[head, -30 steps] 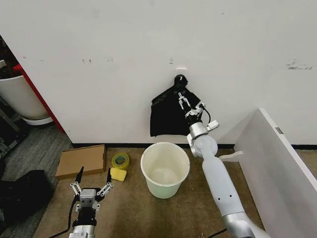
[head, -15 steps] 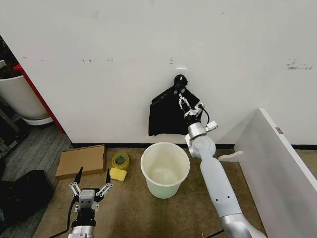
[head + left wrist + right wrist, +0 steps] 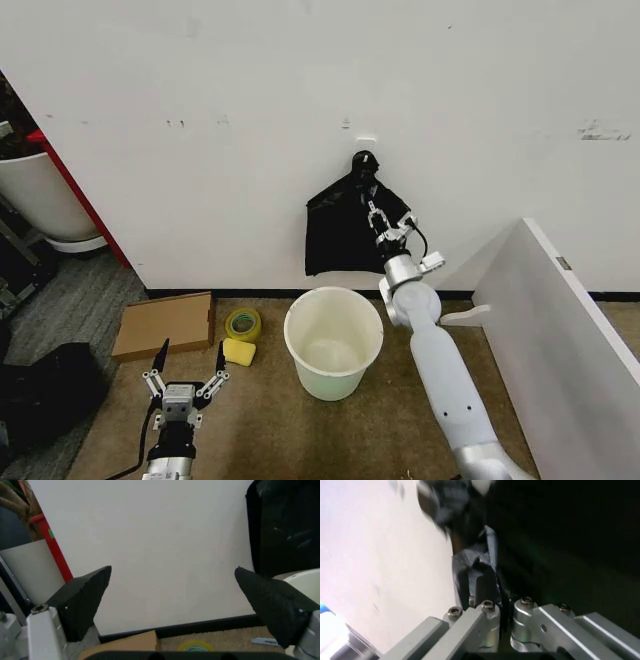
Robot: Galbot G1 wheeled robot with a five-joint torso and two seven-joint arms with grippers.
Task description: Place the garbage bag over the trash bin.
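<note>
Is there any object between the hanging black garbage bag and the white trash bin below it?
Nothing visible. The garbage bag, pinched by the right gripper, hangs on the wall directly above the open trash bin. The left gripper waits aside, open.

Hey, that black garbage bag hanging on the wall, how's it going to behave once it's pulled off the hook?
The garbage bag hangs in limp folds, so it will probably flop and sag. It looks thin and glossy, so likely light and somewhat slippery. The right pincer is shut on the film, which may bunch up there.

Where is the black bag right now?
In the head view, the garbage bag hangs on the white wall, just above and behind the trash bin, with the right pincer pinching it.
</note>
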